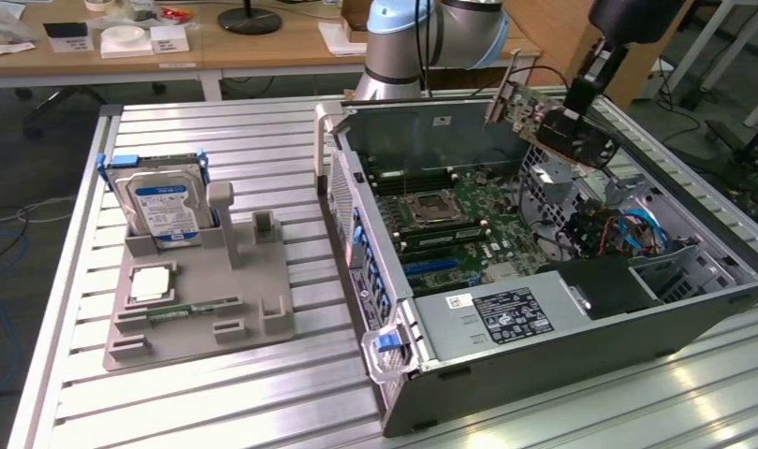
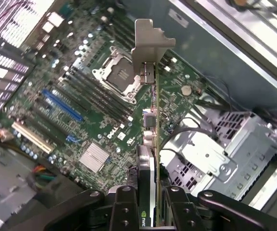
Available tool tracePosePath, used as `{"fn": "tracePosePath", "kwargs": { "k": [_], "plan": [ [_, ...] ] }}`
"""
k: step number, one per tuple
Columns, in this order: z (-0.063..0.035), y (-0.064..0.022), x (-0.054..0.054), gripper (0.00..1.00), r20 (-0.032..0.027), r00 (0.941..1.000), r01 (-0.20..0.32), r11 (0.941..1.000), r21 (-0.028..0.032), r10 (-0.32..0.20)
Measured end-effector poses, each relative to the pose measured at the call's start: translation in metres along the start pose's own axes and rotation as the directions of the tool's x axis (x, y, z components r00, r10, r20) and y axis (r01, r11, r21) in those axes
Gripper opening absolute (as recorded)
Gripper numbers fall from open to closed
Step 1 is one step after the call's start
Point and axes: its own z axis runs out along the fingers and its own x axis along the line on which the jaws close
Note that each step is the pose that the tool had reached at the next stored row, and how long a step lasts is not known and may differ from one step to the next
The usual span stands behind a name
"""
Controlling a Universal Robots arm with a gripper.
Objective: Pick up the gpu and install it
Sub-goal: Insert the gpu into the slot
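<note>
My gripper point(image 1: 576, 110) is shut on the gpu point(image 1: 539, 114), a dark card with a silvery bracket at one end. It holds the card tilted in the air above the far right side of the open computer case point(image 1: 729, 309). In the wrist view the gpu point(image 2: 149, 120) appears edge-on, its bracket point(image 2: 150, 43) pointing away from me, clamped between my two black fingers point(image 2: 125, 209). My gripper point(image 2: 150, 211) hangs over the green motherboard point(image 2: 95, 96), well above it. A blue expansion slot point(image 2: 61, 103) and a beige slot point(image 2: 31, 137) lie uncovered on the board.
A grey fixture point(image 1: 273, 304) on the exterior view's left carries a hard drive point(image 1: 165, 204), a processor point(image 1: 152, 281) and a memory stick point(image 1: 185, 307). Inside the case are a power supply point(image 1: 510, 313), a metal drive cage point(image 2: 215, 154) and loose cables point(image 1: 629, 229).
</note>
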Motion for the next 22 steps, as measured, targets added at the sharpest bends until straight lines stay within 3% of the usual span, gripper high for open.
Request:
{"fn": "tracePosePath", "kwargs": {
  "k": [6, 11, 17, 22],
  "plan": [
    [0.0001, 0.0, 0.0, 0.27, -0.0048, 0.9942, 0.108, 0.9942, -0.0028, -0.108],
    [0.0003, 0.0, 0.0, 0.27, -0.0086, 0.9802, 0.198, 0.9802, -0.0056, -0.198],
    [0.0005, 0.0, 0.0, 0.27, -0.0129, 0.9528, 0.303, 0.9529, -0.0093, -0.303],
    [0.0007, 0.0, 0.0, 0.27, -0.016, 0.9211, 0.389, 0.9212, -0.0128, -0.389]
  ]
}}
